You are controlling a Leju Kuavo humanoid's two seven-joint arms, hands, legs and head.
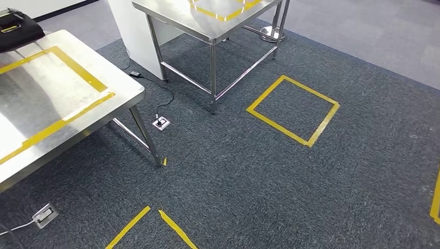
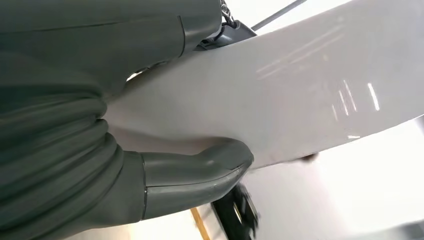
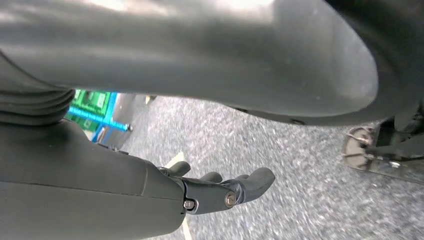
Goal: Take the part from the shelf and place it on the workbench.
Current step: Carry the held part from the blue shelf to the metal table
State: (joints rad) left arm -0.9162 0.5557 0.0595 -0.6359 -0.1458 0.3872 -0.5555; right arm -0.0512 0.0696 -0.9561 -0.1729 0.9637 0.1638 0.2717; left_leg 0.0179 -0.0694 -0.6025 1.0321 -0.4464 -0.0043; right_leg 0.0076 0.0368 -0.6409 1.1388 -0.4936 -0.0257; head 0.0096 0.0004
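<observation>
In the left wrist view my left hand point(image 2: 150, 165) holds a smooth white part point(image 2: 300, 95). The thumb point(image 2: 205, 167) presses on one face, and darker fingers point(image 2: 227, 22) reach over its far edge. The part is broad, glossy and reflects ceiling lights. The steel workbench point(image 1: 124, 91), marked with a yellow tape rectangle point(image 1: 78, 70), stands at the left of the head view. My right hand point(image 3: 220, 190) hangs over the carpet, its fingers slightly bent with nothing in them.
A black object stands behind the workbench's far edge. A second steel table point(image 1: 207, 31) stands ahead. Yellow tape squares point(image 1: 293, 109) mark the dark carpet. A floor socket point(image 1: 161, 123) with a cable lies between the tables, and another socket point(image 1: 44, 215) lies near the workbench.
</observation>
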